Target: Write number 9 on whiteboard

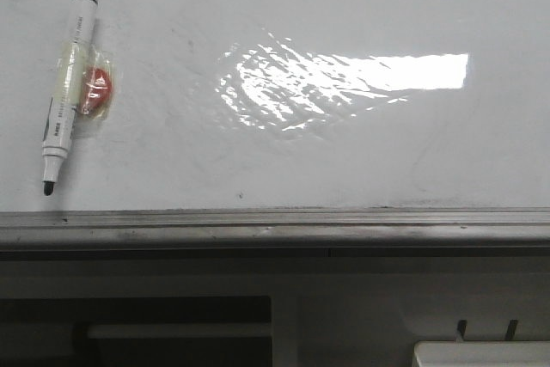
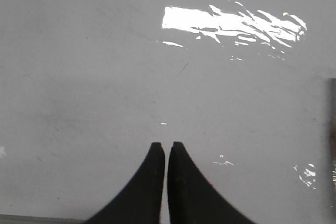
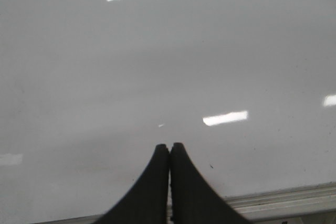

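One whiteboard, no 9 drawn on it. One uncapped marker at ten o'clock, tip toward the grey edge rail. Left gripper and right gripper: fingers clenched together, empty, over the board.

The front camera looks forward and down over the whiteboard, its grey edge rail crossing low in the frame. Each wrist camera looks past closed black fingertips, left gripper and right gripper, close onto the same glossy board; the glare patch shows in front and left wrist views.
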Robot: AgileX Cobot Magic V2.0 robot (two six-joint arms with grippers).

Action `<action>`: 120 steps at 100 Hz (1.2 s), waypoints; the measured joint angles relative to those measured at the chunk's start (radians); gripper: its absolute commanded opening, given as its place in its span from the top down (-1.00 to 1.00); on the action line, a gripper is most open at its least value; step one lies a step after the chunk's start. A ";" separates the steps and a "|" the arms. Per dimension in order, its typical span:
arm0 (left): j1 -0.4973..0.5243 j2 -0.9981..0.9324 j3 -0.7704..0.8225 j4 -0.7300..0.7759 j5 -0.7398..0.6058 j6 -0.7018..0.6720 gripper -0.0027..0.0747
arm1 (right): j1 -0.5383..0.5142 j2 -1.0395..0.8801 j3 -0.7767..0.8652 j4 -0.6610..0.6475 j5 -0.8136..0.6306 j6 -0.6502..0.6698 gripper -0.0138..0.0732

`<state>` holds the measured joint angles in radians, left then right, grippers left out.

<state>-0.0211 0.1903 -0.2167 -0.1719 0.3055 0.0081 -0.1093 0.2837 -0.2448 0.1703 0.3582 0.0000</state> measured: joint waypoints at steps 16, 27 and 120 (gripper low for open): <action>0.000 0.012 -0.009 0.039 -0.032 0.000 0.86 | 0.000 0.024 0.000 0.009 0.019 0.000 0.84; 0.000 0.012 -0.009 0.047 -0.076 0.002 0.40 | 0.000 0.024 0.000 0.011 0.036 0.000 0.84; -0.554 0.376 0.041 0.007 -0.467 0.002 -0.07 | 0.000 0.024 0.000 0.012 0.045 0.000 0.84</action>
<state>-0.5756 0.5659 -0.1755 -0.1647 -0.1615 0.0099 -0.1093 0.3074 -0.2448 0.1823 0.4033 0.0000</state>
